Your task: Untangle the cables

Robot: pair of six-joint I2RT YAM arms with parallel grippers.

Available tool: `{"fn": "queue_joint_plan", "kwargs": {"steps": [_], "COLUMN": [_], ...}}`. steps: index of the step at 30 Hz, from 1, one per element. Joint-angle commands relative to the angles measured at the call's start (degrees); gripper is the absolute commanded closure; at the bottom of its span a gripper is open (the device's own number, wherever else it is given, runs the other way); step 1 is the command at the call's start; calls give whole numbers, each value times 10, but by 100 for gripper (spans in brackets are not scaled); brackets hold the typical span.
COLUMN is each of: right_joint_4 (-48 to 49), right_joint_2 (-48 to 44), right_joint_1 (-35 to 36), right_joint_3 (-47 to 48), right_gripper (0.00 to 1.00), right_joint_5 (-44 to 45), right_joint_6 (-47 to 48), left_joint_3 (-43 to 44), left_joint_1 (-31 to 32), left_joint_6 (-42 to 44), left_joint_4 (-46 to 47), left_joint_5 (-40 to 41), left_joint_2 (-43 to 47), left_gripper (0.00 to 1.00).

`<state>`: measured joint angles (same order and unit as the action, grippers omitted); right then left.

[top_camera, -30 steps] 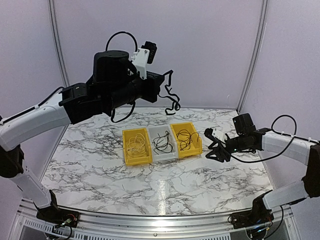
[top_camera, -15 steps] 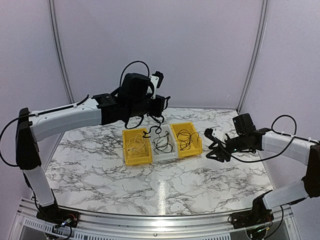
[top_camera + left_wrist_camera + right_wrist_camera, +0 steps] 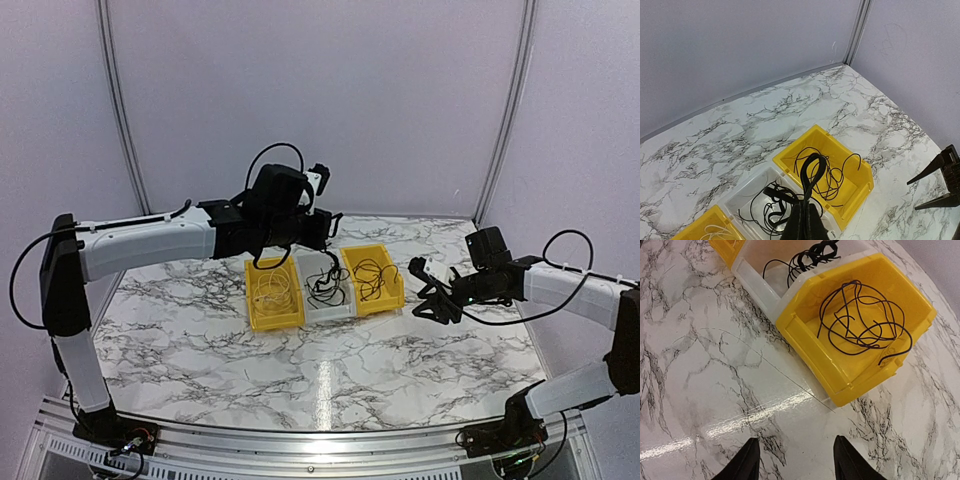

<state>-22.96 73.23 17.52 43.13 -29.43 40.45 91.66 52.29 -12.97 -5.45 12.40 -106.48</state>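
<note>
My left gripper hangs over the middle clear bin, shut on a thick black cable whose lower end trails into that bin. In the left wrist view the cable loops up past the closed fingers, and its loop shows over the bins. A thin black cable lies in the right yellow bin. A pale cable lies in the left yellow bin. My right gripper stands open and empty just right of the bins, low over the marble table.
The three bins sit side by side mid-table. In the right wrist view the right yellow bin is just ahead of my right gripper. Purple walls enclose the table at the back and sides.
The left arm has swung down from high up and reached forward, carrying the black cable over the middle bin. The cable's end now rests in the bin. The right arm has not moved.
</note>
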Motion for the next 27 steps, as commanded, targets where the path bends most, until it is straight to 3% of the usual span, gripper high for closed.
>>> {"fn": "queue_joint_plan", "kwargs": {"steps": [1, 20, 21, 24, 27], "right_joint_4": [2, 1, 2, 3, 1], "right_joint_2": [3, 9, 9, 9, 9], "right_joint_1": [6, 6, 6, 6, 7], "right_joint_3": [1, 1, 2, 2, 2], "right_gripper": [49, 49, 49, 49, 49], "right_joint_5": [5, 8, 7, 8, 8], "right_joint_6": [2, 3, 3, 3, 3], "left_joint_3": [-26, -19, -19, -27, -45], "left_joint_1": [-10, -20, -20, -21, -21], "left_joint_6": [-14, -64, -65, -64, -63], "left_joint_4": [24, 32, 31, 27, 26], "left_joint_5": [-15, -95, -95, -80, -73], "left_joint_2": [-24, -152, -151, -135, -106], "left_gripper": [100, 100, 98, 73, 64]}}
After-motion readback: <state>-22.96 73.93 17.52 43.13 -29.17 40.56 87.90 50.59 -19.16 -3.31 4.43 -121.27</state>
